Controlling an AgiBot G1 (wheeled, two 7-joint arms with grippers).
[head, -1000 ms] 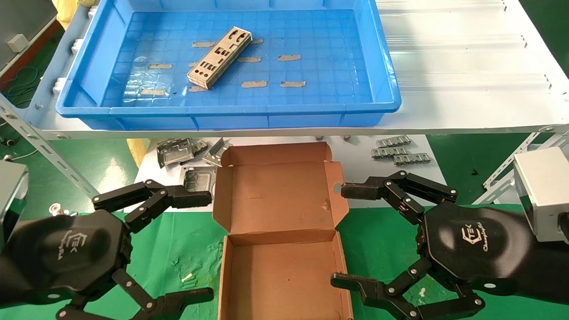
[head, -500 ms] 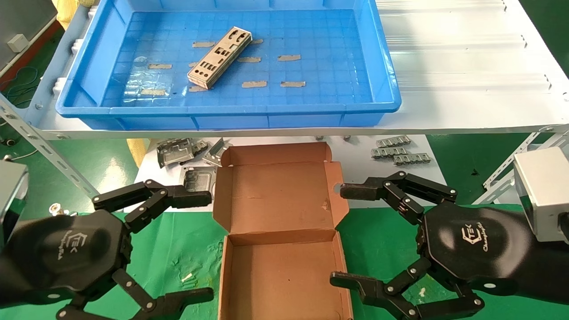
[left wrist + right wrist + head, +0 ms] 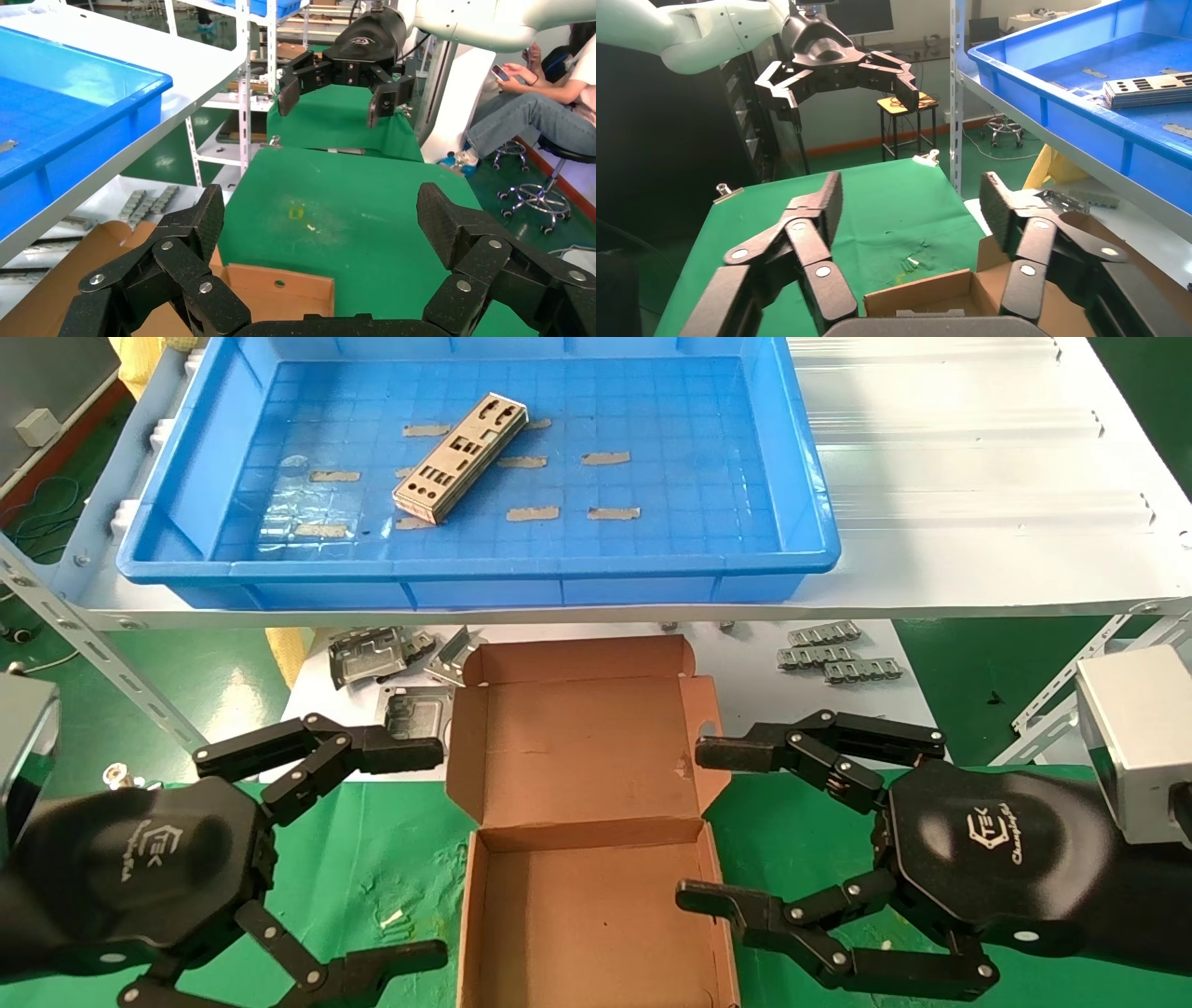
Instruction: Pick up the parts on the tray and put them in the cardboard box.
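Note:
A stack of thin silver-grey plates, the parts (image 3: 460,456), lies slantwise in the blue tray (image 3: 559,581) on the upper white shelf; it also shows in the right wrist view (image 3: 1148,90). The brown cardboard box (image 3: 577,747) lies open and empty below, between my grippers, and shows in the left wrist view (image 3: 281,298) and the right wrist view (image 3: 926,295). My left gripper (image 3: 440,852) is open and empty at the box's left side. My right gripper (image 3: 689,823) is open and empty, its fingertips over the box's right wall.
Chunky grey brackets (image 3: 372,654) lie on the lower white shelf behind the box's left side, ribbed strips (image 3: 838,654) behind its right. Slanted metal shelf struts (image 3: 112,654) stand at left and right. A green mat (image 3: 372,859) covers the table. A seated person (image 3: 541,105) is beyond.
My right gripper has shifted a little left onto the box's right edge, and its fingers have drawn slightly closer together. The left gripper, parts and box have not moved.

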